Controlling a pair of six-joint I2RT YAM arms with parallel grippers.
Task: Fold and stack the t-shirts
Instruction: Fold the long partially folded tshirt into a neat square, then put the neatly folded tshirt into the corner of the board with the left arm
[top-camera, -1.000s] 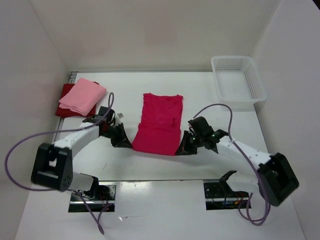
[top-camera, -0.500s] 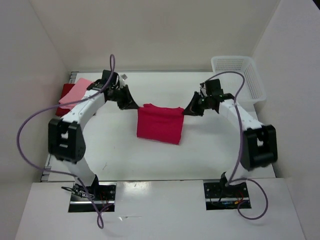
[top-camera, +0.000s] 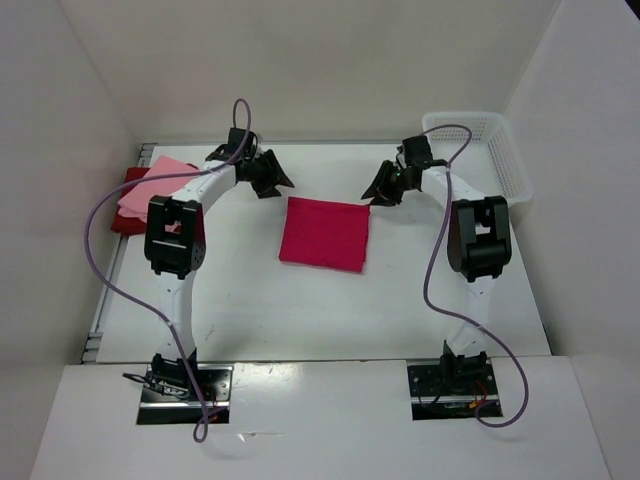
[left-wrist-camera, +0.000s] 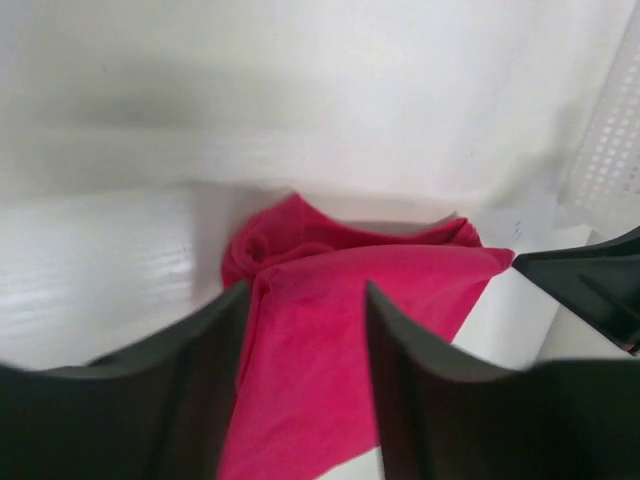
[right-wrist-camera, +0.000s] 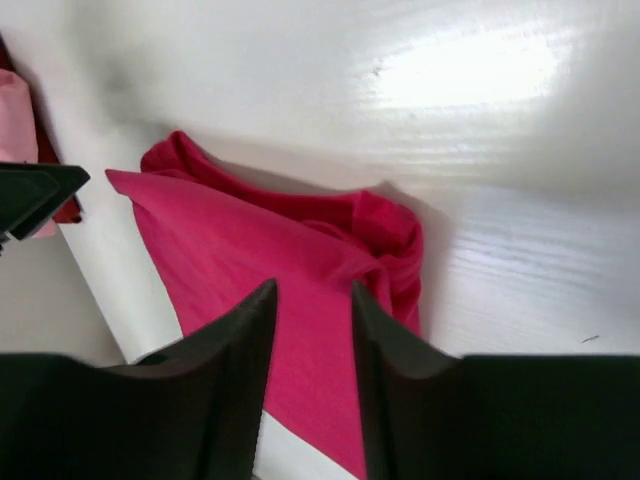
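The bright magenta-pink t-shirt (top-camera: 323, 232) lies folded in half as a rectangle at the middle of the table. My left gripper (top-camera: 284, 184) hovers open just beyond its far left corner, and my right gripper (top-camera: 369, 195) hovers open at its far right corner. In the left wrist view the magenta cloth (left-wrist-camera: 340, 330) lies flat below the spread fingers (left-wrist-camera: 200, 380). The right wrist view shows the same cloth (right-wrist-camera: 260, 250) beneath its gripper (right-wrist-camera: 312, 292), which holds nothing. A folded light pink t-shirt (top-camera: 140, 195) rests on the dark red t-shirt (top-camera: 122, 220) at far left.
A white mesh basket (top-camera: 480, 150) stands at the back right corner. White walls close in the table at the back and both sides. Both arms stretch far forward, their purple cables looping over the table's left and right parts.
Both grippers carried the magenta shirt's near hem up and over to its far edge, folding it in half. They then opened and let the cloth go.
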